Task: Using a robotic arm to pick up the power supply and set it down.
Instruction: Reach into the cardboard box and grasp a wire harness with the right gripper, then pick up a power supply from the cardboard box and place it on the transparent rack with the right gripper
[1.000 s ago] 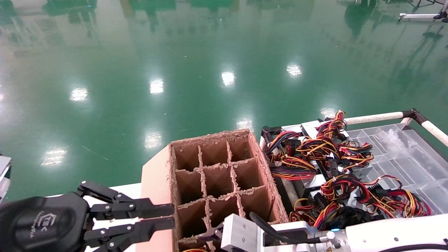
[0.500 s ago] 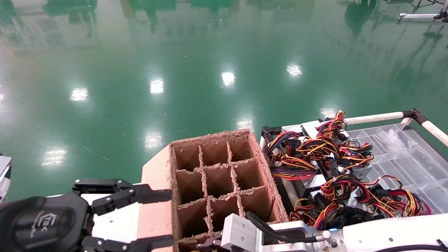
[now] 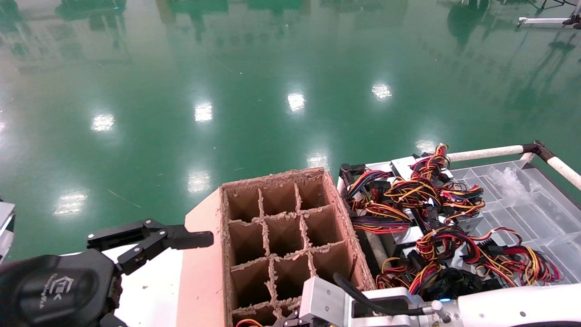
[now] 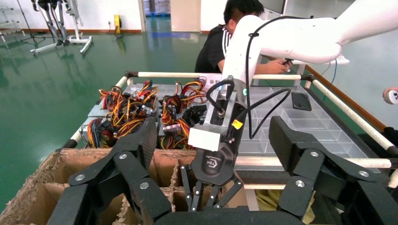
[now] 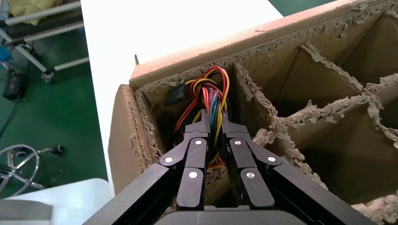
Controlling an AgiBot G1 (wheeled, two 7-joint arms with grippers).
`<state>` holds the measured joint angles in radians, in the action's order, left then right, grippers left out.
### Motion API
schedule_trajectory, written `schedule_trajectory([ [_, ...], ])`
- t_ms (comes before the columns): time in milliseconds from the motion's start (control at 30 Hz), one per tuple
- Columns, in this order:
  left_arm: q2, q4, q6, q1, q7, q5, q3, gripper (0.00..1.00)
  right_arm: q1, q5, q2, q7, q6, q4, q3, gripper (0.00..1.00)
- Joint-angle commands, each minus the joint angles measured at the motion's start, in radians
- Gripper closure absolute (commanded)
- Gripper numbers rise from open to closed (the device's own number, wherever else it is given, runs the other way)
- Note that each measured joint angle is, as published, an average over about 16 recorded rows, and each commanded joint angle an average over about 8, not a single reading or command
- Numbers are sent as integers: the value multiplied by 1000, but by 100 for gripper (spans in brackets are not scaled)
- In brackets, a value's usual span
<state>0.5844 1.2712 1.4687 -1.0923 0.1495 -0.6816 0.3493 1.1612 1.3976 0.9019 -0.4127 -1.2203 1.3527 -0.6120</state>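
My right gripper [image 5: 213, 123] reaches down into the near corner cell of the divided cardboard box [image 3: 333, 200]. Its fingers are shut on the red, yellow and blue wire bundle [image 5: 211, 93] of a power supply; the supply's body is hidden down in the cell. In the head view the right robotic arm's white forearm, silver wrist block [image 3: 327, 299] and a bit of the wires [image 3: 243, 323] show at the bottom edge. My left gripper [image 4: 213, 137] hangs wide open beside the box's left side, holding nothing, with one of its fingers [image 3: 181, 237] over the box flap.
A heap of power supplies with tangled coloured cables [image 3: 426, 213] lies in the railed cart right of the box, beside clear plastic trays [image 3: 535, 204]. The box stands on a white table [image 3: 150, 281]. A person [image 4: 220, 37] sits behind the cart. Green floor lies beyond.
My left gripper has gone from nearly shut to wide open and drawn back a little from the box. The right arm's wrist has shifted slightly to the right.
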Motion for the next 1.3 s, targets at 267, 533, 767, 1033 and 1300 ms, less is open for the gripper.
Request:
schedule_trajectory([
  [267,0,0,0,0,0,0,0,0,-32,-120,-39,0,-9,-1,55,100],
  [533,0,0,0,0,0,0,0,0,-60,-304,-108,2,-24,-2,157,100],
  [767,0,0,0,0,0,0,0,0,-75,-489,-176,19,-34,-8,278,100],
  [1033,0,0,0,0,0,0,1,0,-50,-614,-279,43,-53,-40,399,100],
  [1300,0,0,0,0,0,0,1,0,39,-624,-433,99,-137,-165,477,100],
])
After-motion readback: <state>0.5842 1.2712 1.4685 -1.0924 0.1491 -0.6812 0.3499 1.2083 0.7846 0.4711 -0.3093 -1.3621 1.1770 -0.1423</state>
